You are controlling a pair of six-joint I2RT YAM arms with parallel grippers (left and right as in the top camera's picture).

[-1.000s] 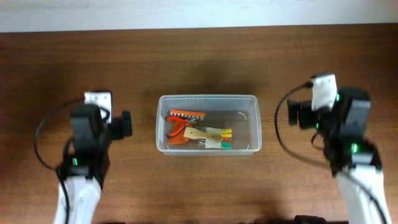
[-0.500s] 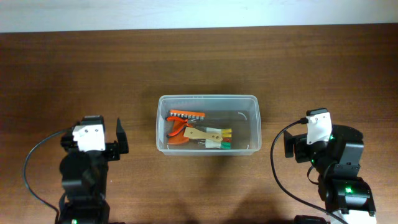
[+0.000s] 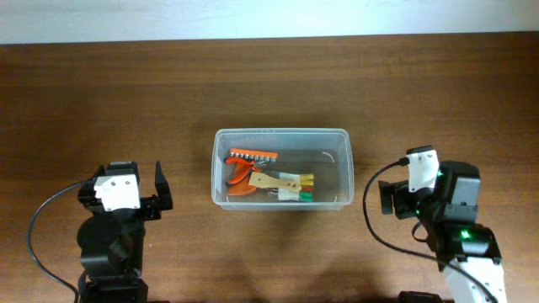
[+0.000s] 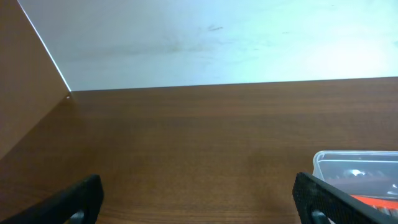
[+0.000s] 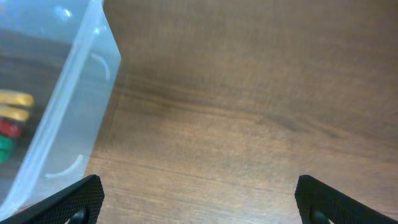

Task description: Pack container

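The container sits in the middle of the table, holding an orange-handled tool and a pale wooden piece with coloured tips. Nothing else lies loose around it. The left gripper and right gripper sit well apart from the tub on either side, both with fingers spread wide and nothing between them.

Both arms have just drawn back toward the near edge of the table. With both arms clear of the tub, the packing is probably finished and the arms are retreating to rest.

Compared with a second ago, the left wrist sits higher and further from the tub and the right wrist lower, while the tub and its contents have not shifted
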